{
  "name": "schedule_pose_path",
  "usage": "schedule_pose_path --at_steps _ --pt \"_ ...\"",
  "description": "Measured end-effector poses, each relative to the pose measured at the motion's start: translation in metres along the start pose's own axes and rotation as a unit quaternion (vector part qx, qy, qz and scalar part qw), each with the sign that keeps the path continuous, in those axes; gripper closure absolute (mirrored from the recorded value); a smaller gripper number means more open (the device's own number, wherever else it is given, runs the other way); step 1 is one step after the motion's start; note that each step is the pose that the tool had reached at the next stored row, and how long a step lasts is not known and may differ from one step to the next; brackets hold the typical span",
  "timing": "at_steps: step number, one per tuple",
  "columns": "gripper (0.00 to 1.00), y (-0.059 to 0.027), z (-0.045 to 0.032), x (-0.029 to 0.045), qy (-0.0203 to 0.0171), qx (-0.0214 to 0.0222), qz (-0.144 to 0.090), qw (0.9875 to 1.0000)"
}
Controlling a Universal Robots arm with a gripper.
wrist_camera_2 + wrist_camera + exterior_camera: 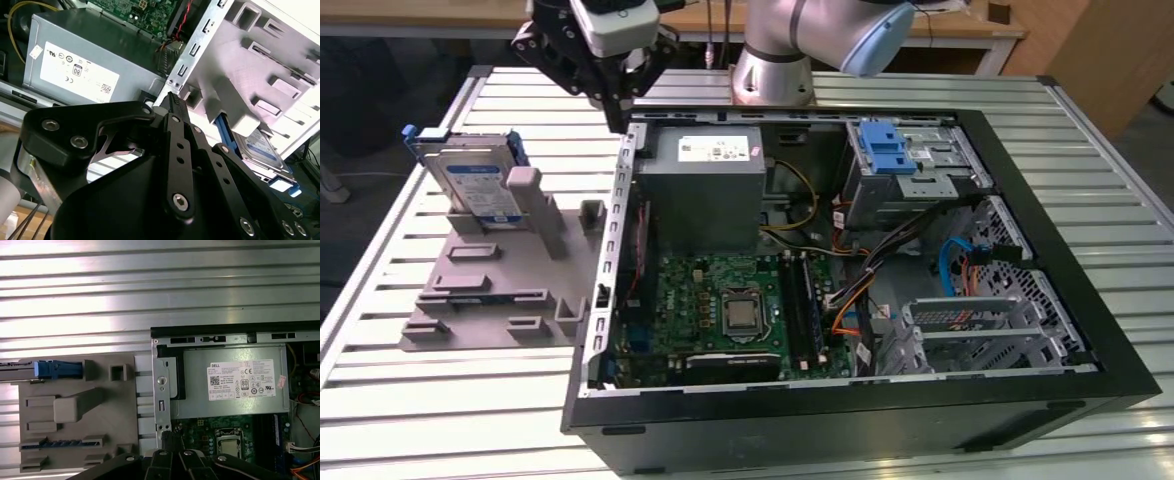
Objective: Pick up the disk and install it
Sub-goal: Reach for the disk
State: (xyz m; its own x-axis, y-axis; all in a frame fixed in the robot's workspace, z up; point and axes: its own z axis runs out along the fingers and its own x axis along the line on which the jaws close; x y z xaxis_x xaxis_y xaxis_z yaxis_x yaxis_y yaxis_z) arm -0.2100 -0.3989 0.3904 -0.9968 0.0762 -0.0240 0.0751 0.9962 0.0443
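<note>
Black end effector (615, 113), pinched closed, empty, hovers over the case (624, 200) edge, disk (474, 182) well apart.

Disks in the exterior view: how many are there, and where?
1. The disk stands on edge in the grey holder, at the exterior view's left of the open computer case. More may be hidden inside it.

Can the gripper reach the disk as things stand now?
Probably yes. The disk stands on edge in the grey holder beside the computer case, its top edge free. The gripper hangs above the case wall near it, and nothing lies between them.
</note>
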Motion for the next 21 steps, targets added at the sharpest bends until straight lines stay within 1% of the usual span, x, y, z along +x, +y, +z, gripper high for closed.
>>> schedule_pose_path --at_steps 13,21 --pt "0.89 -0.001 0.0001 0.0126 0.0 0.0 0.0 1.0" --pt "0.89 -0.0014 0.0002 0.0187 0.0 0.0 0.0 1.0"
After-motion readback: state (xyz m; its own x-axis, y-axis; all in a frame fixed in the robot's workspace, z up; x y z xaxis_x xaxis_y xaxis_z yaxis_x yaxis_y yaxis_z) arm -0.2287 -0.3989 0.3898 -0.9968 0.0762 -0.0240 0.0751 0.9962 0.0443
